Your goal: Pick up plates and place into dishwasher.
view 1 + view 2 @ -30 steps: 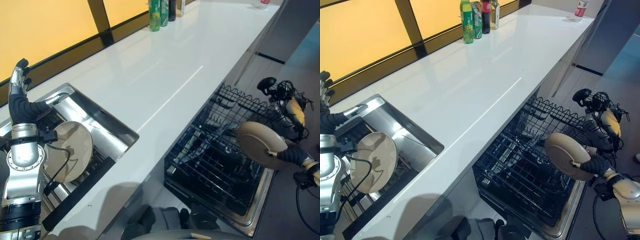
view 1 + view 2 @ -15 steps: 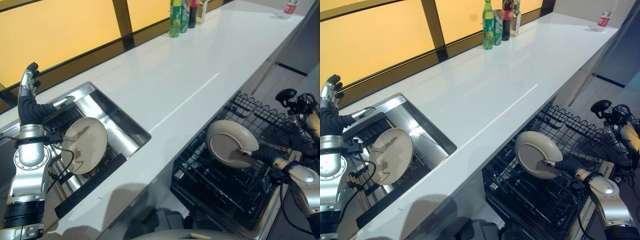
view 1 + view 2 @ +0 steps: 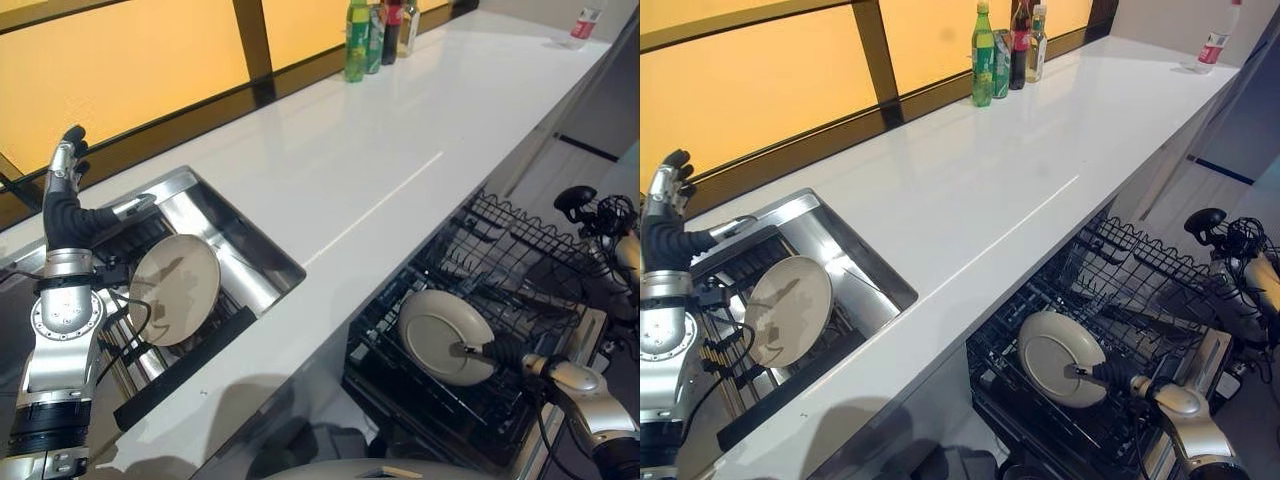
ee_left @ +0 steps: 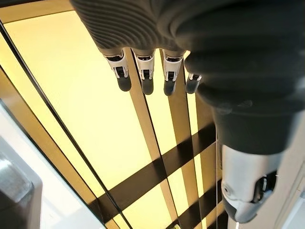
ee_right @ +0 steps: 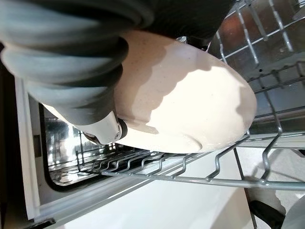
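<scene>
Gripping a plate (image 3: 441, 335) by its rim, the right hand (image 3: 500, 352) holds it inside the dishwasher rack (image 3: 520, 260); the left hand (image 3: 62, 185) is raised over the sink (image 3: 235, 250), fingers straight.

A round cream plate (image 3: 442, 335) stands tilted on edge inside the black wire dishwasher rack (image 3: 520, 270), near the rack's front corner — its rim down among the wires. A second cream plate (image 3: 176, 288), also tilted on edge, leans in the steel sink (image 3: 245, 278), well apart from the rack.
</scene>
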Available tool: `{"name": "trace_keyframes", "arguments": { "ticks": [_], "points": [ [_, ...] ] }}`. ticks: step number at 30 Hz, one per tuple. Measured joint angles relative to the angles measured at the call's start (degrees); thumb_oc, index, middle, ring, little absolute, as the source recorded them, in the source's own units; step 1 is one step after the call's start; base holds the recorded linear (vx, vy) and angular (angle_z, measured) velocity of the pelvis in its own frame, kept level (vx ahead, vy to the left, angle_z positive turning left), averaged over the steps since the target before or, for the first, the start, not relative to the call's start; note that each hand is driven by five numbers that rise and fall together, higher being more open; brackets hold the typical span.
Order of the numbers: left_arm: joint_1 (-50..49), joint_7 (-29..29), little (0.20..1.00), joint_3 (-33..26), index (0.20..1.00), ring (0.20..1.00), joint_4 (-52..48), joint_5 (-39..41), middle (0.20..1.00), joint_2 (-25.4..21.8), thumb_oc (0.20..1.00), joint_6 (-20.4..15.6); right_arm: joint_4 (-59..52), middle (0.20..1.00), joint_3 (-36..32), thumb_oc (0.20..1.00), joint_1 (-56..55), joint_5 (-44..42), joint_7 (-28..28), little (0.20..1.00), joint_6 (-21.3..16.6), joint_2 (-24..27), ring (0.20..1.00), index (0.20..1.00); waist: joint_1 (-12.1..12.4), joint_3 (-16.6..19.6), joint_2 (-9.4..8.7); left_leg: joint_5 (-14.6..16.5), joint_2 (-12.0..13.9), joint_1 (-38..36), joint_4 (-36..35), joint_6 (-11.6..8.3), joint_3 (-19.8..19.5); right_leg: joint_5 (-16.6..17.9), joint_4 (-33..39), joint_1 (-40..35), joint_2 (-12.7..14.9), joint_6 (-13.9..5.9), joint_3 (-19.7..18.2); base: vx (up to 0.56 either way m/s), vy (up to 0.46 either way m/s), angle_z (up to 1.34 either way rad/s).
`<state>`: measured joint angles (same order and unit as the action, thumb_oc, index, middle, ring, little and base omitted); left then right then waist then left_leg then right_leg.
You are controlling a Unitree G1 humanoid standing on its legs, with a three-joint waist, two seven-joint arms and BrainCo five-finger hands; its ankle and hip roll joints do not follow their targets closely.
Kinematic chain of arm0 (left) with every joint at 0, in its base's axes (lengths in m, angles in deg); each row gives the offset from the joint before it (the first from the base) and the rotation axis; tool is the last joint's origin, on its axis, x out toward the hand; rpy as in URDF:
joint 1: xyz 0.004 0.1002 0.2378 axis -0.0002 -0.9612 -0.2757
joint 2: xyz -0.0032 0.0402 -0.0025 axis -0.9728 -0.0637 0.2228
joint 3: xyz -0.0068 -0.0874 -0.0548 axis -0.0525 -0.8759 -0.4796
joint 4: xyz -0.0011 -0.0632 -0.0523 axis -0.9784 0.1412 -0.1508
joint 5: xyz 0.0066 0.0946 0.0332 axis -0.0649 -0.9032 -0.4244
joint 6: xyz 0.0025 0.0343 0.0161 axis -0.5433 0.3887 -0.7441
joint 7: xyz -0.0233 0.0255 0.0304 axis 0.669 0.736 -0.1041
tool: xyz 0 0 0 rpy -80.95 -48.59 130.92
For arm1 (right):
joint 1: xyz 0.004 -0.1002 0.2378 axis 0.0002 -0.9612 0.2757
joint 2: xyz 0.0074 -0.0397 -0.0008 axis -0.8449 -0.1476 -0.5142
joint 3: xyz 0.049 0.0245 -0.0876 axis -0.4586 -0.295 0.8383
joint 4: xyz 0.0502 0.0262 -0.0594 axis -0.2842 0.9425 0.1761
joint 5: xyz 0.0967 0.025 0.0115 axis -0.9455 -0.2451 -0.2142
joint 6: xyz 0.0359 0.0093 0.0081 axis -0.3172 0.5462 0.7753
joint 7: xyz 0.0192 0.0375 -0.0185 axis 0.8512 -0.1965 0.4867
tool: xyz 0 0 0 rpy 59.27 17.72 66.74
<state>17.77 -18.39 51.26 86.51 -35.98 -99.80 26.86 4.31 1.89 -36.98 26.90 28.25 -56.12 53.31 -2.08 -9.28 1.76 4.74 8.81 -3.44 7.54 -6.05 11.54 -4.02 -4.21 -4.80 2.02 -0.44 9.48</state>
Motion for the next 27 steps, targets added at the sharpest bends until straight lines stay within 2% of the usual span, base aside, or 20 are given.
{"name": "trace_keyframes", "arguments": {
  "ticks": [7,14,17,25,27],
  "points": [
    [0.01,-0.02,1.000,0.45,1.000,1.000,0.00,0.00,1.000,0.00,1.000,0.46,0.36,0.200,1.97,0.200,0.07,4.91,-0.03,0.200,-0.50,0.15,0.200,0.200,0.09,0.06,0.01,0.00,-0.01,0.13,0.25,0.00,-0.45,0.00,0.02,-0.10,0.00,0.00,0.35,0.01,-0.010,0.02],
    [0.15,-0.22,1.000,2.74,1.000,1.000,-0.27,-0.01,1.000,0.00,1.000,2.47,0.62,0.200,8.13,0.200,2.37,18.84,-0.70,0.200,-0.63,2.10,0.200,0.200,0.50,0.05,0.00,0.00,-0.03,0.16,0.37,-0.01,-0.72,0.00,0.29,-0.55,0.00,0.00,0.55,0.00,-0.003,0.00],
    [0.97,-0.24,1.000,4.04,1.000,1.000,-0.50,0.00,1.000,0.00,1.000,3.20,0.97,0.200,10.15,0.200,2.86,22.45,-0.83,0.200,-0.04,2.92,0.200,0.200,1.60,0.03,-0.02,0.01,-0.04,0.20,0.44,-0.01,-0.91,-0.01,0.46,-0.67,-0.01,0.00,0.66,0.04,-0.015,0.03],
    [1.06,0.68,1.000,4.05,1.000,1.000,-0.63,-2.68,1.000,-0.35,1.000,4.70,1.83,0.200,13.27,0.200,4.95,25.29,-3.30,0.200,0.88,1.88,0.200,0.200,2.00,-0.30,-0.32,0.02,-0.16,1.12,1.10,-0.03,-2.05,-0.02,0.82,-0.78,0.08,0.00,1.61,0.03,0.006,0.07],
    [1.54,2.04,1.000,4.15,1.000,1.000,-0.60,-2.51,1.000,-0.99,1.000,6.47,1.86,0.200,13.28,0.200,5.37,26.78,-3.40,0.200,0.89,1.21,0.200,0.200,1.97,-0.37,-0.28,0.02,-0.16,1.13,1.10,-0.03,-2.15,-0.03,0.82,-0.77,0.08,0.00,1.73,0.03,0.012,0.03]
  ]
}}
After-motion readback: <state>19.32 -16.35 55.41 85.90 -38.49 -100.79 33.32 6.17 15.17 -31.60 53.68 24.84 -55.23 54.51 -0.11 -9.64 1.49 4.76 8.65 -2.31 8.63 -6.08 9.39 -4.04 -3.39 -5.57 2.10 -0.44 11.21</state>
